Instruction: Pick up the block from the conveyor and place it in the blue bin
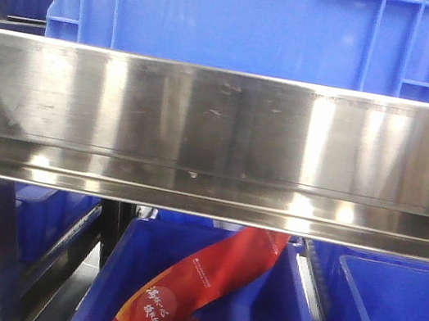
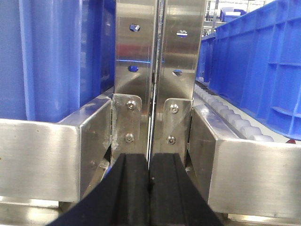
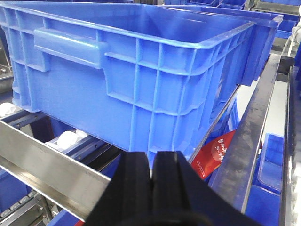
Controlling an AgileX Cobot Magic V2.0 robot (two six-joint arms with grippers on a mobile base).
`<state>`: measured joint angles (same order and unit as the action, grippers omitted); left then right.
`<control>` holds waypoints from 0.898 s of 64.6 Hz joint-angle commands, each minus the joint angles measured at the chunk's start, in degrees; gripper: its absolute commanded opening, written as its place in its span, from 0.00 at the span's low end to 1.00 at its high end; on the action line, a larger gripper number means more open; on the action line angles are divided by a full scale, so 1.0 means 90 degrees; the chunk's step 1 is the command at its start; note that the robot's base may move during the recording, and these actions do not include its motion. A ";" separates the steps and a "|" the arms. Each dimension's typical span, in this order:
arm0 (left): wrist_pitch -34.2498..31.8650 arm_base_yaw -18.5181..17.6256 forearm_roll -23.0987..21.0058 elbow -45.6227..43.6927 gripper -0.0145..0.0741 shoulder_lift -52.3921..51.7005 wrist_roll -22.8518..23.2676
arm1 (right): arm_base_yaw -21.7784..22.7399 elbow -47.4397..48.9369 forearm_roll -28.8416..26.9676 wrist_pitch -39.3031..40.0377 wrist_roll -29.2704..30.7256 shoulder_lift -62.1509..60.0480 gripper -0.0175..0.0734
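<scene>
The block is out of view in every frame. A large blue bin (image 3: 141,70) stands on a roller rack in front of my right gripper (image 3: 151,162), whose black jaws are shut and empty just below the bin's near corner. The same bin (image 1: 248,17) shows above a steel rail in the front view. My left gripper (image 2: 149,162) is shut and empty, its black jaws pressed together in front of two upright steel posts (image 2: 157,52), with blue bins (image 2: 51,56) on either side.
A wide steel rail (image 1: 218,140) crosses the front view. Below it lie lower blue bins (image 1: 197,307), one holding a red packet (image 1: 200,287), which also shows in the right wrist view (image 3: 214,153). White rollers (image 2: 235,120) run along the rack. A steel bar (image 3: 51,165) crosses low left.
</scene>
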<state>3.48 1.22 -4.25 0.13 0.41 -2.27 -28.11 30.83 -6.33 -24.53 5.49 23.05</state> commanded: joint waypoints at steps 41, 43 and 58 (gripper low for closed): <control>-0.0168 0.0022 -0.0033 -0.0014 0.04 -0.0046 0.0042 | 0.0120 -0.0024 -0.0007 0.0238 0.0009 -0.0047 0.02; -0.0168 0.0022 -0.0033 -0.0014 0.04 -0.0046 0.0042 | 0.0240 -0.0024 -0.0007 0.0272 0.0009 -0.0047 0.02; -0.0168 0.0022 -0.0033 -0.0014 0.04 -0.0046 0.0042 | 0.1526 -0.0670 -0.0007 0.1279 0.0009 -0.0417 0.02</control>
<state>3.15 1.22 -4.25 0.13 0.41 -2.16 -18.11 27.63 -6.45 -17.94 5.49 21.32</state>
